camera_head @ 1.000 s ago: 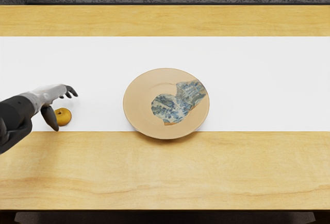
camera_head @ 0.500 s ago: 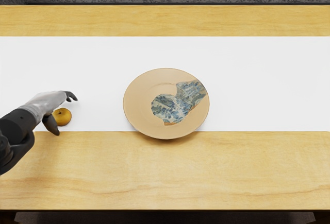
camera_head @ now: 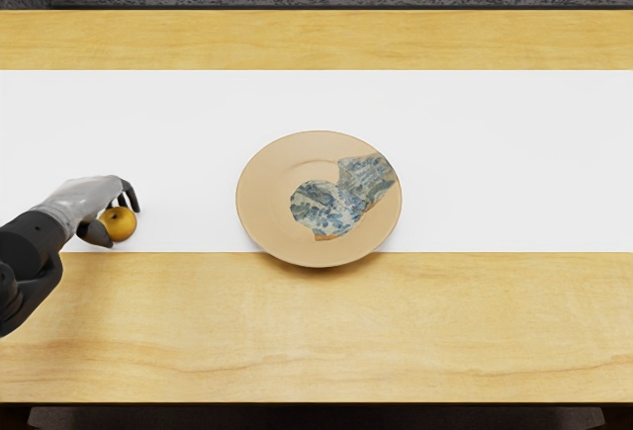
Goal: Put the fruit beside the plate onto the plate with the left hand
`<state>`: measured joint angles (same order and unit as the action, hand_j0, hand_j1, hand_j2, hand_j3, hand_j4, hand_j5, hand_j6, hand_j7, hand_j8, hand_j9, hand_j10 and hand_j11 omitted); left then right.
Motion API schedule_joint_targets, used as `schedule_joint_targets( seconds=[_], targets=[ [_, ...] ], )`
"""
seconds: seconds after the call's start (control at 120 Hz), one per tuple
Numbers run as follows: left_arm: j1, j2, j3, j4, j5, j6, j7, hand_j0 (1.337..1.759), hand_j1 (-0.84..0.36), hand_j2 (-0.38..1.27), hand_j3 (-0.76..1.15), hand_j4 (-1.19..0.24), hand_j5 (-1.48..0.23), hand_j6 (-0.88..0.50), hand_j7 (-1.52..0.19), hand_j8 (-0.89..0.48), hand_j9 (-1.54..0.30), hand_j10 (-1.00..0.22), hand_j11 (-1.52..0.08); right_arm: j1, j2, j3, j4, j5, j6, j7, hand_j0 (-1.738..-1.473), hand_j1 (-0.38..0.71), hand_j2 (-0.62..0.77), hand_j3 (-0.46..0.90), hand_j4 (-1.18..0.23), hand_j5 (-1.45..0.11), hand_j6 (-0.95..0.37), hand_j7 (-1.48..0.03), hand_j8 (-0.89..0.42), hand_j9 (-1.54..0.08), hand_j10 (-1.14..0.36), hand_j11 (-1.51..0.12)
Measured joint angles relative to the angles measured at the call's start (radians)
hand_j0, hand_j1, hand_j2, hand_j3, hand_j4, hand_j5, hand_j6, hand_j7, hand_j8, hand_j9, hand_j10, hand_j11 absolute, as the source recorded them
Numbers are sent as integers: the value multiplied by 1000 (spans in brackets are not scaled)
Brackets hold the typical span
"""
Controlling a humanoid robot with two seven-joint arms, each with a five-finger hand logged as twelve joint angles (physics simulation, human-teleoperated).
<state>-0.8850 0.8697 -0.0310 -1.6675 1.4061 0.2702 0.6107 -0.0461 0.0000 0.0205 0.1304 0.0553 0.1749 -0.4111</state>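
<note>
L hand [camera_head: 97, 211] is curled around the fruit [camera_head: 120, 223]: thumb on its near-left side, fingers over the far side, apparently touching. Fruit sits on the white runner [camera_head: 475, 133] by its front edge, well left of the plate [camera_head: 265, 178]. Risk: it's small & round, so a shallow fingertip grip could squirt it out across the surface [camera_head: 316, 331]. Approx. spherical, w/ no long axis or heading readable.

Left arm: pale hand on a dark forearm.
The left hand [camera_head: 84, 203] wears a light silver-grey shell across its back and knuckles, ending in black fingertips [camera_head: 132, 198] and a black thumb; the forearm [camera_head: 30, 247] behind it is a rounded, matte black casing.
</note>
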Motion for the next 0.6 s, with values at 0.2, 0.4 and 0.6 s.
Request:
schedule_joint_targets(
  seconds=[0.2,0.4,0.6],
  targets=[
    [1,-14,-1,17,7,-1,1,1660,-276,256,67,-604,-908,-456,-922,-522,-925,-681,-923,0,0,0,0,0,0,0,-1658,-349,0,0,0,0,0,0,0,0,0,0],
    [-1,-22,0,52,4,-5,0,1566,-252,57,524,-499,-990,-355,-1004,-477,-1018,-712,-1022,0,0,1,0,0,0,0,-1658,-349,0,0,0,0,0,0,0,0,0,0],
    [-64,-25,-10,55,-22,-43,0,1621,-255,381,190,-559,-1026,-425,-1028,-551,-1025,-745,-1028,0,0,1,1,0,0,0,-1658,-349,0,0,0,0,0,0,0,0,0,0]
  ],
)
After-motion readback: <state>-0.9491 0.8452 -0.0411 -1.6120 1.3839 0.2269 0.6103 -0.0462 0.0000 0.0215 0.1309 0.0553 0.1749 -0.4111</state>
